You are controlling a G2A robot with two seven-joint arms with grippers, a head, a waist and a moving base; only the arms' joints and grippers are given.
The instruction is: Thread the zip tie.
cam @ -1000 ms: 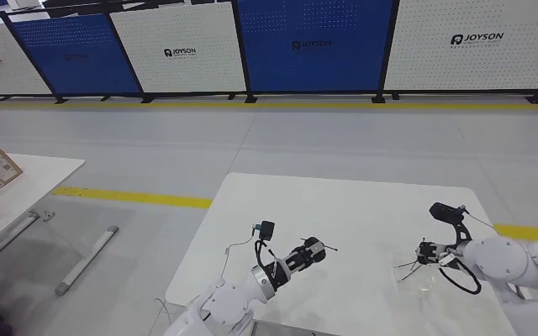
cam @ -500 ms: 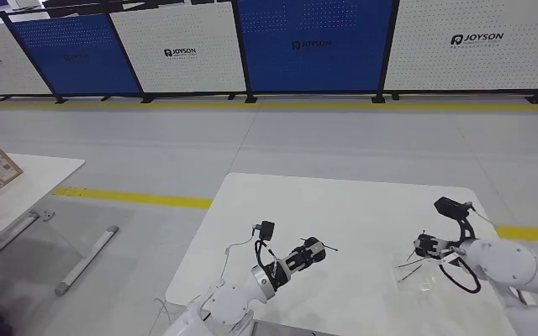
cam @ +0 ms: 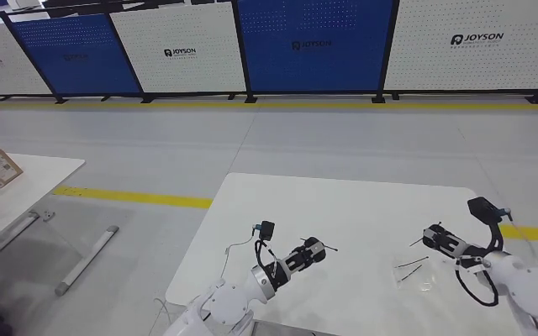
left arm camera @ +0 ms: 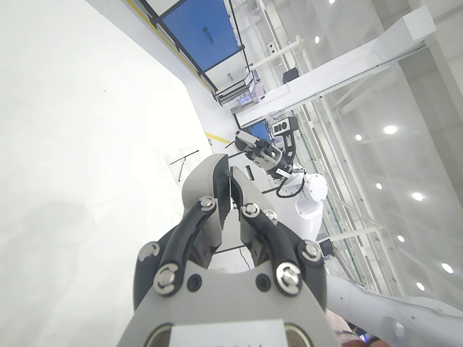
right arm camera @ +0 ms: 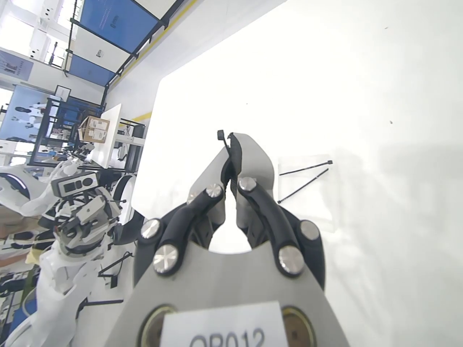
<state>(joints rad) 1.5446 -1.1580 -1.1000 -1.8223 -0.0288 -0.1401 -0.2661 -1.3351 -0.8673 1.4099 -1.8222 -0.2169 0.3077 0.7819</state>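
Having lifted up from the spare ties [right arm camera: 305, 168] on the table [cam: 336, 202], we are holding the right gripper [cam: 430, 234] clamped tight on a tie [right arm camera: 220, 134], its head poking past the tips. We are holding the left gripper [cam: 316, 247] closed on a second tie [cam: 330, 248], well apart from the right one. Threading is not yet starting, as we judge it, and the two are needing bringing together.

We see L gripper [cam: 314, 249] over near-left part of table [cam: 336, 202], L zip tie [cam: 326, 247] pinched in it. R gripper [cam: 433, 236] is over the right side, well apart, pinching R zip tie [cam: 418, 242]. Two spare ties [cam: 412, 263] lie on a sheet [cam: 420, 283] on table, just beside R gripper.
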